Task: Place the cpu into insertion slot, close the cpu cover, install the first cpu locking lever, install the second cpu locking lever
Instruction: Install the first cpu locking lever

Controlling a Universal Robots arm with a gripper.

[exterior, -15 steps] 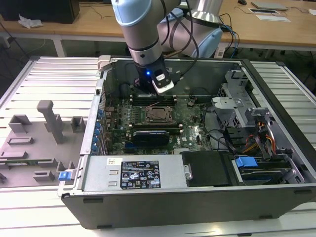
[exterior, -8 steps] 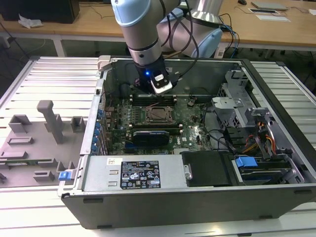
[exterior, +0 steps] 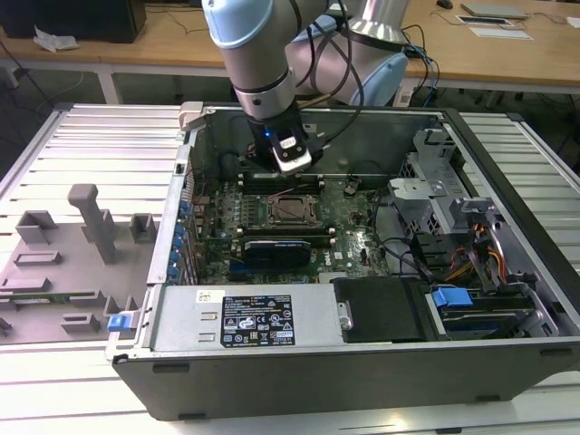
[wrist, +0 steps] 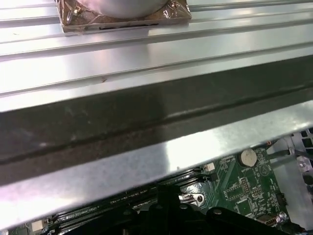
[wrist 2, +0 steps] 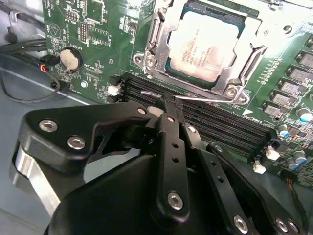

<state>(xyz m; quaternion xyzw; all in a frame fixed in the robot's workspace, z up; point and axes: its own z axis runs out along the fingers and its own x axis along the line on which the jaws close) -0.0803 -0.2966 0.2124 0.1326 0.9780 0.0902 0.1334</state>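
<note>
In the second wrist view the cpu (wrist 2: pixel 205 46) lies flat in the insertion slot, its silver top showing through the window of the cpu cover (wrist 2: pixel 247 66), which is folded down over it. A thin silver locking lever (wrist 2: pixel 205 100) runs along the socket's near edge, beside the black memory slots. My gripper (wrist 2: pixel 165 104) is shut, its black fingertips pressed together and touching this lever. In the exterior view the gripper (exterior: pixel 294 170) hangs just behind the socket (exterior: pixel 292 210) inside the computer case. The gripper's dark fingers (wrist: pixel 168 200) also show in the first wrist view.
The open computer case (exterior: pixel 362 362) lies on a slatted metal table. Long black memory slots (wrist 2: pixel 230 122) and a coin battery (wrist 2: pixel 70 58) sit near the socket. A grey fixture tray (exterior: pixel 63 263) stands at the exterior view's left. Cables and drive bays (exterior: pixel 471 263) fill the case's right.
</note>
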